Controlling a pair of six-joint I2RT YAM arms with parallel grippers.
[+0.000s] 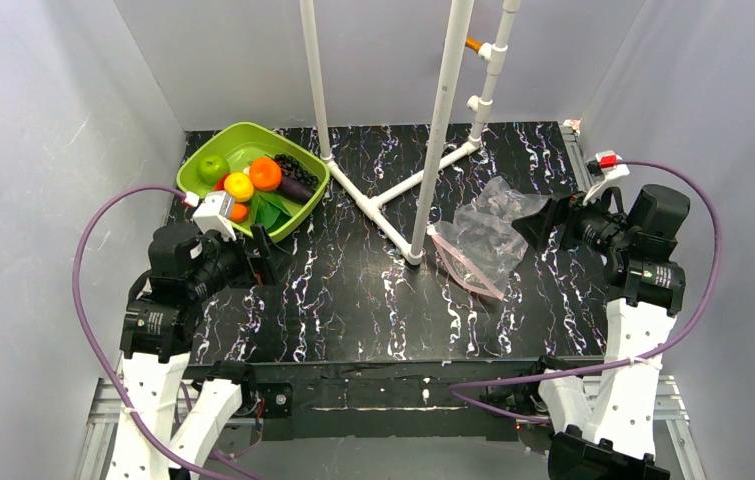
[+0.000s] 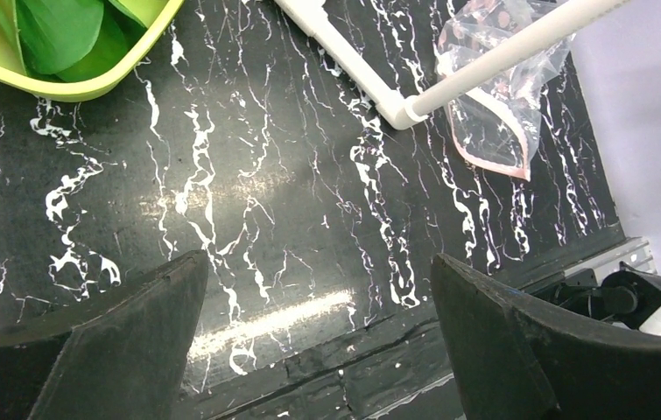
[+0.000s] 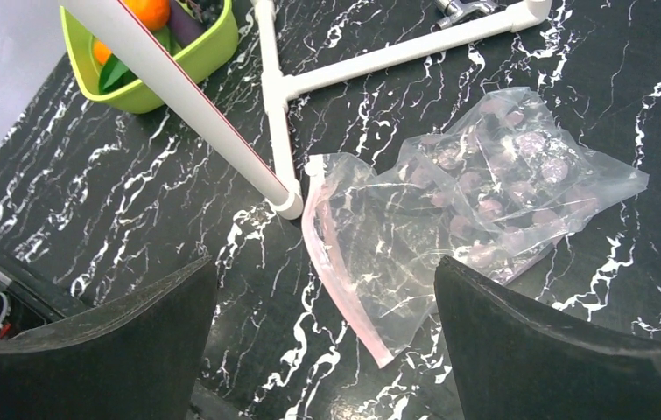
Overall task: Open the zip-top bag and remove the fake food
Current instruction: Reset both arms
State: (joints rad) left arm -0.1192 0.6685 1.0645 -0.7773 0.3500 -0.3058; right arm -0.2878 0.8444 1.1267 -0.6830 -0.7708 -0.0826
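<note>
Right jaws: the right gripper [image 3: 325, 267] is spread wide and holds nothing.
Bag from right jaws: the zip-top bag [image 3: 449, 227] lies flat just ahead and below, its body spreading toward the right-hand finger.
Strip axis: the pink zip strip [image 3: 335, 271] runs lengthwise through the gap, crosswise to the closing line.
Left jaws: the left gripper [image 2: 319, 258] is wide and empty, with the bag far ahead.
Fake food: the fake food [image 1: 263, 180] sits in the lime-green tray [image 1: 253, 130] beside the left jaws.
Nearer arm: the right; the bag looks emptied.

Tray: we see a lime-green square tray [image 1: 243, 148] at the far-left corner.
Frame: white pipes [image 1: 440, 130] standing mid-table (feet lying flat).
Surface: black, white-veined table [image 1: 353, 300].
</note>
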